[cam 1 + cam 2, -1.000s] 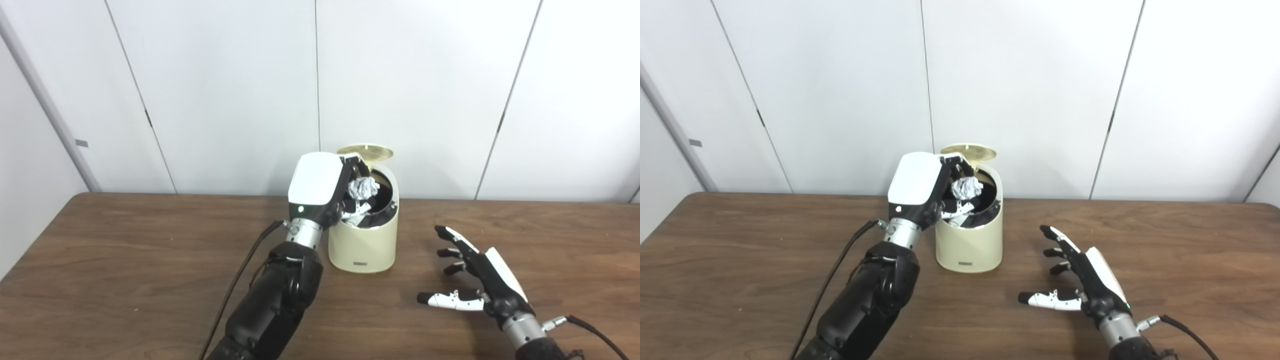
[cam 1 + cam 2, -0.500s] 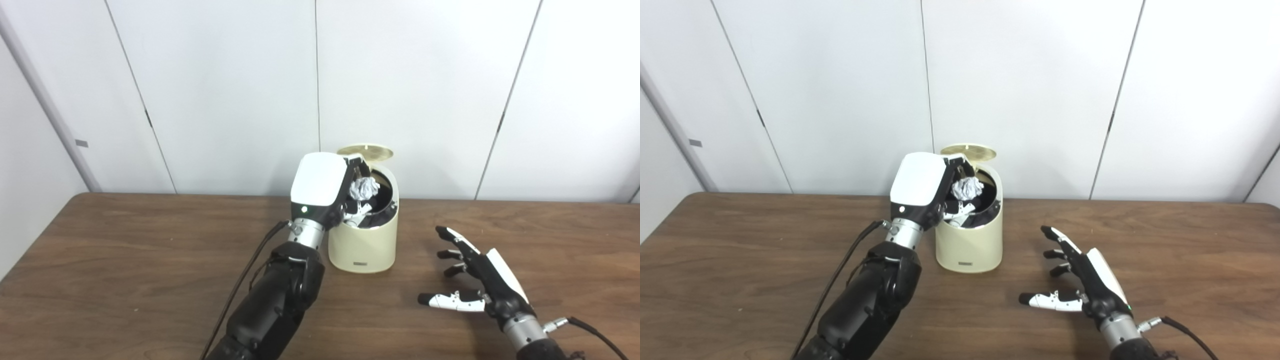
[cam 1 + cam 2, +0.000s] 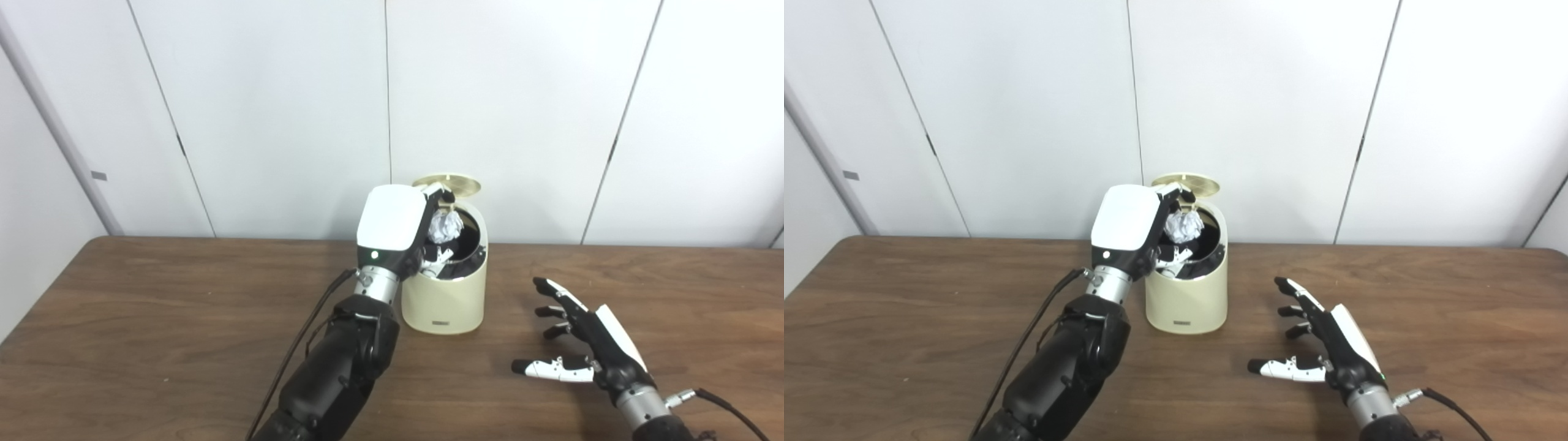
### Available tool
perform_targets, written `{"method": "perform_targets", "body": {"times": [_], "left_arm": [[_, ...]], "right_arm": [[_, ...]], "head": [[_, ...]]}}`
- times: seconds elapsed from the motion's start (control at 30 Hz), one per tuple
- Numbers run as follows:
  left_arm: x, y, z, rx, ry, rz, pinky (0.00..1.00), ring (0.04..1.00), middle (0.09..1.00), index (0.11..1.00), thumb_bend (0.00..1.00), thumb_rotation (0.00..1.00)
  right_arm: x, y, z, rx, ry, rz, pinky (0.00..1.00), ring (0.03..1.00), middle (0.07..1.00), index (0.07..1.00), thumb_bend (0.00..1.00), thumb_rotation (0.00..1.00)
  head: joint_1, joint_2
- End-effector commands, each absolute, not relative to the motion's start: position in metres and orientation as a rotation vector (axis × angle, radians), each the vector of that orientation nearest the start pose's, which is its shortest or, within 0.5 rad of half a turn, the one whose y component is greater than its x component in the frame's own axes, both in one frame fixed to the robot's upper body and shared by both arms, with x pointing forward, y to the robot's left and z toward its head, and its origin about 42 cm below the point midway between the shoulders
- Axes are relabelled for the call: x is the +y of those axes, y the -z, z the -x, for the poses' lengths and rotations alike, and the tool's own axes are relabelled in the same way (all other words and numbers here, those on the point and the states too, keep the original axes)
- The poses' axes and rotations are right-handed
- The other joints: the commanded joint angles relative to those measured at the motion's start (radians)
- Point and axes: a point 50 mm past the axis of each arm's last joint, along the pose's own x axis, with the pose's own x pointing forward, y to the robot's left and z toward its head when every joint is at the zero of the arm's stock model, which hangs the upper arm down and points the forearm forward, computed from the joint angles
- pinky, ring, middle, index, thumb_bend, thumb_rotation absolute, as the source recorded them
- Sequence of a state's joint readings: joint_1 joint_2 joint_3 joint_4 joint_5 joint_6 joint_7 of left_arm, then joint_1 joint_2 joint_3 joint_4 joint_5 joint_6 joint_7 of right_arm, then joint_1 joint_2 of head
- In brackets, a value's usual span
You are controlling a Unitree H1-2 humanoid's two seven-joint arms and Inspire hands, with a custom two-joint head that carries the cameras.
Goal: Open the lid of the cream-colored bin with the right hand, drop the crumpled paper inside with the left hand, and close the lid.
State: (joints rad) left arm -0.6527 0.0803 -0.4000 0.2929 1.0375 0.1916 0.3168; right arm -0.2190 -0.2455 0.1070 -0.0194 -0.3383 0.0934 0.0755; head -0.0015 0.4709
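Observation:
The cream-colored bin (image 3: 446, 300) stands on the wooden table near the back wall, its round lid (image 3: 447, 183) tipped up at the rear and its dark mouth exposed. My left hand (image 3: 395, 229) hovers over the bin's left rim, fingers curled around the white crumpled paper (image 3: 445, 227), which hangs just above the opening. My right hand (image 3: 585, 346) rests low over the table to the right of the bin, fingers spread, holding nothing.
The brown wooden table (image 3: 153, 318) stretches to both sides of the bin. White wall panels (image 3: 275, 110) stand right behind it. A black cable (image 3: 300, 334) runs along my left forearm, and another (image 3: 729, 410) trails from my right wrist.
My left hand has barely moved over the bin mouth, keeping the paper with it. The right hand has stayed put.

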Motion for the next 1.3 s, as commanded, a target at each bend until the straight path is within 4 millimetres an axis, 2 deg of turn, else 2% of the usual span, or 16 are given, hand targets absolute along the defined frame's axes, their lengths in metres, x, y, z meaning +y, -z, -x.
{"method": "perform_targets", "body": {"times": [0.0,0.2,0.6,0.7,0.73,0.77,0.83,0.97,1.27], "left_arm": [[0.099,-0.265,-0.447,-0.640,-0.163,-1.227,0.45,0.583,0.698,0.718,0.92,0.09],[0.099,-0.265,-0.446,-0.635,-0.164,-1.235,0.42,0.555,0.695,0.716,0.92,0.09],[0.100,-0.266,-0.446,-0.652,-0.161,-1.220,0.42,0.556,0.672,0.699,0.91,0.07],[0.102,-0.267,-0.442,-0.675,-0.146,-1.142,0.43,0.530,0.611,0.628,0.86,0.01],[0.103,-0.268,-0.440,-0.681,-0.140,-1.114,0.39,0.482,0.515,0.560,0.66,0.00],[0.104,-0.268,-0.438,-0.687,-0.135,-1.086,0.36,0.450,0.481,0.537,0.59,0.00],[0.106,-0.268,-0.433,-0.698,-0.123,-1.012,0.32,0.414,0.465,0.519,0.52,0.00],[0.114,-0.266,-0.416,-0.637,-0.093,-0.878,0.28,0.383,0.464,0.545,0.50,0.00],[0.149,-0.243,-0.382,-0.548,-0.086,-0.671,0.31,0.403,0.471,0.536,0.50,0.00]], "right_arm": [[-0.243,-0.173,-0.353,-0.166,-0.141,0.601,0.62,0.799,0.908,0.900,0.72,0.19],[-0.242,-0.174,-0.353,-0.162,-0.143,0.604,0.63,0.803,0.909,0.901,0.72,0.18],[-0.242,-0.175,-0.354,-0.168,-0.141,0.601,0.64,0.812,0.910,0.897,0.73,0.18],[-0.241,-0.176,-0.354,-0.172,-0.133,0.595,0.63,0.810,0.905,0.893,0.74,0.18],[-0.242,-0.176,-0.355,-0.174,-0.131,0.593,0.63,0.809,0.904,0.891,0.74,0.18],[-0.242,-0.176,-0.355,-0.177,-0.129,0.591,0.63,0.808,0.904,0.891,0.74,0.19],[-0.242,-0.178,-0.355,-0.193,-0.124,0.586,0.62,0.803,0.900,0.888,0.73,0.18],[-0.244,-0.181,-0.356,-0.218,-0.105,0.577,0.60,0.779,0.889,0.880,0.71,0.17],[-0.253,-0.189,-0.357,-0.232,-0.086,0.573,0.61,0.769,0.886,0.870,0.68,0.14]], "head": [[0.000,0.001],[0.001,0.004],[0.003,0.009],[0.003,0.008],[0.003,0.008],[0.001,0.007],[0.001,0.007],[-0.004,0.007],[-0.006,0.005]]}}
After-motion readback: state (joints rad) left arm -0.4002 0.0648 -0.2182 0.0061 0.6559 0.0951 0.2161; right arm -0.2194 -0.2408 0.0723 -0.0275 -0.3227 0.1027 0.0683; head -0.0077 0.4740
